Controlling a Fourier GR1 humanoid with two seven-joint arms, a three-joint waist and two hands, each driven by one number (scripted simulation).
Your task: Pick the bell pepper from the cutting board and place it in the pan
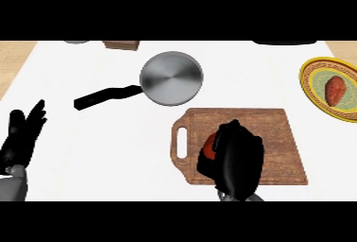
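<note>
A red bell pepper lies on the wooden cutting board at the lower middle, mostly hidden. My right hand covers it from above, fingers curled round its top and sides. The steel pan sits farther back on the white counter, its black handle pointing to the lower left. My left hand rests open at the left edge, fingers up, far from the board and the pan.
A yellow plate with a brown sweet potato stands at the right edge. A wooden block and a grey item show along the counter's back edge. A dark object sits at the back right.
</note>
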